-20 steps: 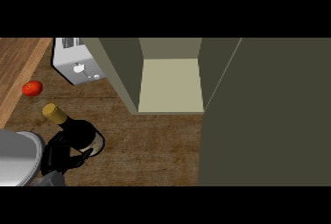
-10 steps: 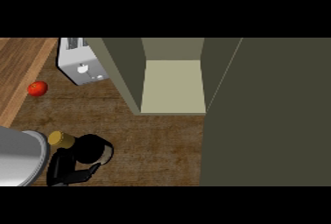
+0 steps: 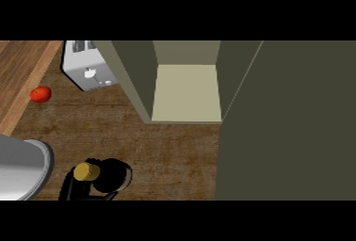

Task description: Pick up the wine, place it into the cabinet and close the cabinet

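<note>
The wine (image 3: 87,171), seen from above as a yellow cap over a dark body, is being held at the lower left of the desk (image 3: 167,146), beside the left hand (image 3: 104,181). Its black fingers are being curled round the bottle, leaving most of it in view. The open cabinet (image 3: 186,94) is standing well apart, further back. Glass is judged heavy, rigid, slippery and breakable, so the body is best gripped, not the neck.
</note>
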Controlling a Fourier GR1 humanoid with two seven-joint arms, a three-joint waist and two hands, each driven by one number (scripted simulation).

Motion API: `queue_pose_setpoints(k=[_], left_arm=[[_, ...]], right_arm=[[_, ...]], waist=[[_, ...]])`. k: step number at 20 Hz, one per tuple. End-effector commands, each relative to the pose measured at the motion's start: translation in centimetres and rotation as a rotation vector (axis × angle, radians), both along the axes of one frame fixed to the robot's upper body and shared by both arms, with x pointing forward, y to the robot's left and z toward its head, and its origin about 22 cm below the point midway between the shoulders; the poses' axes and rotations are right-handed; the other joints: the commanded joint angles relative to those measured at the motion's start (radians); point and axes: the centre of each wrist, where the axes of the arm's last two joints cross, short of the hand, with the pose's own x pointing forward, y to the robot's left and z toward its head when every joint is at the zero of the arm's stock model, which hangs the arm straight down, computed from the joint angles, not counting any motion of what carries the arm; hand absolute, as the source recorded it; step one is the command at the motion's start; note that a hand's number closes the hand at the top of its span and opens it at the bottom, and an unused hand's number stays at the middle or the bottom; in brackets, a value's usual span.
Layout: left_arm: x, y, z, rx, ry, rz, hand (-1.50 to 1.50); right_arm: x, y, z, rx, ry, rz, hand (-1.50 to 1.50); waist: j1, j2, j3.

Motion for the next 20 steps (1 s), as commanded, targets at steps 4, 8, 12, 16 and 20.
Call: queue_pose_setpoints(k=[4, 8, 12, 16, 20], left_arm=[[-0.5, -3.8, 3.3, -0.117, -0.109, -0.098, 1.50], [-2.5, -4.3, 6.1, -0.121, -0.099, -0.105, 1.50], [-1.5, -6.6, 11.3, -0.138, -0.138, -0.121, 1.50], [0.3, -9.6, 14.2, -0.139, -0.147, -0.121, 1.50], [1.7, -11.0, 16.9, -0.117, -0.189, -0.097, 1.50]], right_arm=[[0.1, -0.2, -0.6, 0.005, 0.007, -0.012, -1.50], [-1.1, 0.8, -0.1, 0.003, 0.026, 0.018, -1.50], [1.0, 0.1, -0.8, -0.005, 0.001, 0.005, -1.50], [-0.1, 0.9, -0.7, 0.022, 0.011, 0.015, -1.50], [1.2, 1.0, -0.8, 0.004, -0.006, 0.019, -1.50]], waist=[[0.006, 0.004, -0.008], [-0.001, 0.005, -0.009], [0.002, 0.007, -0.009], [-0.008, 0.007, -0.010], [-0.008, 0.008, -0.010]])
